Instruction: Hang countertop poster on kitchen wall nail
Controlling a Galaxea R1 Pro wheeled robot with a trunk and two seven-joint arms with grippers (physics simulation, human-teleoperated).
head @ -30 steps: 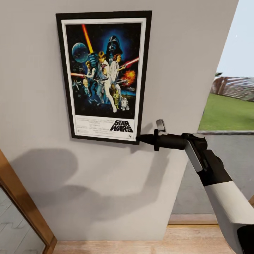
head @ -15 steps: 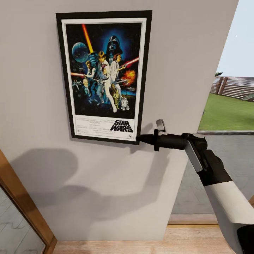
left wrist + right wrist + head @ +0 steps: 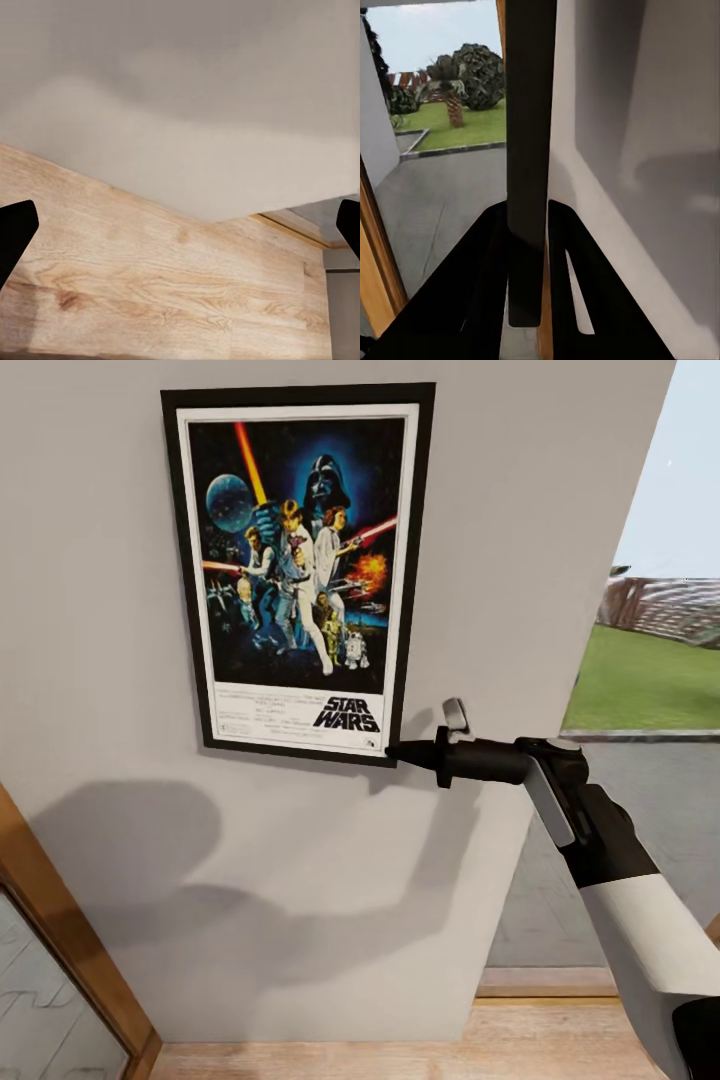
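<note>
The Star Wars poster (image 3: 298, 570) stands upright and flat against the pale grey wall (image 3: 100, 610), its black frame and white border fully in sight in the head view. My right gripper (image 3: 395, 753) is shut on the poster's lower right corner. In the right wrist view the black frame edge (image 3: 531, 150) runs up between the two fingers (image 3: 487, 255). My left gripper (image 3: 181, 227) hangs open with nothing in it, facing the wood floor (image 3: 150, 285) and the wall's foot. The wall nail is hidden, and the kitchen countertop is out of view.
A wooden door frame with glass (image 3: 60, 950) slants across the lower left. To the right the wall ends at an opening onto grey paving and a lawn (image 3: 650, 680). Wood floor (image 3: 400, 1050) lies below the wall.
The poster has crept slightly upward on the wall. My right gripper and arm stay where they were.
</note>
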